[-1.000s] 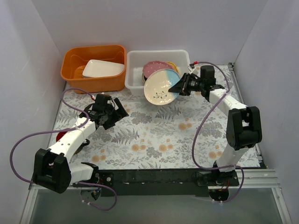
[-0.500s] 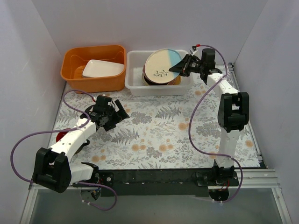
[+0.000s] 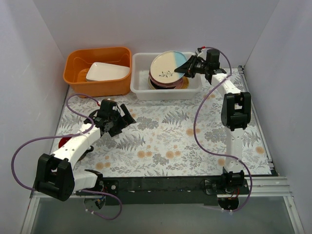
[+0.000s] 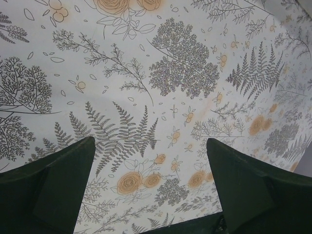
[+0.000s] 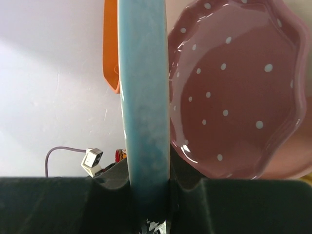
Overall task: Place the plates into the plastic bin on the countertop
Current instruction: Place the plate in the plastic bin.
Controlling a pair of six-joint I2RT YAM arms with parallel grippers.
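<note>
My right gripper (image 3: 187, 67) is shut on the light-blue rim of the cream-and-light-blue plate (image 3: 167, 65) and holds it over the white plastic bin (image 3: 141, 77) at the back. The plate hovers over a stack of plates in the bin; the pink dotted plate (image 3: 165, 83) shows beneath it. In the right wrist view the blue rim (image 5: 145, 97) stands edge-on between my fingers, with the pink dotted plate (image 5: 229, 87) to its right and an orange tub edge (image 5: 111, 48) to its left. My left gripper (image 3: 123, 117) is open and empty over the leaf-printed countertop (image 4: 161, 87).
An orange tub (image 3: 97, 68) with a white rectangular dish (image 3: 107, 71) stands left of the bin. A red object (image 3: 63, 142) peeks out beside the left arm. White walls enclose the back and both sides.
My right gripper has carried the cream-and-light-blue plate from in front of the bin back over it and holds it above the stack. The left arm has not moved.
</note>
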